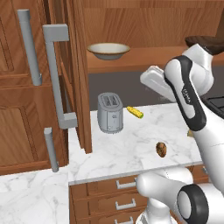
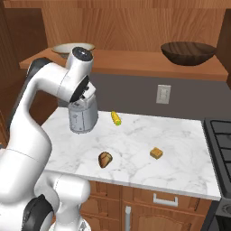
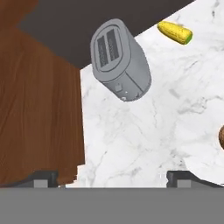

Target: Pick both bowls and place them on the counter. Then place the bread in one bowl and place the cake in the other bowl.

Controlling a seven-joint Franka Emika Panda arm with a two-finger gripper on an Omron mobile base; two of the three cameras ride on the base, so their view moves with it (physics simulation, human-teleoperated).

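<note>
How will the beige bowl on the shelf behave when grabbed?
The beige bowl looks like rigid ceramic, so probably stiff and breakable if dropped. It is wide and shallow, so a rim pinch may let it tilt. Its glazed-looking surface could be slippery.

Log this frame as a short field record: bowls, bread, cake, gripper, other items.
beige bowl: on the wooden shelf above the counter
dark bowl: on the same shelf, to the right
bread: on the counter, near its front edge
cake: on the counter, right of the bread
gripper: open, empty, above the counter
other: toaster, corn cob
</note>
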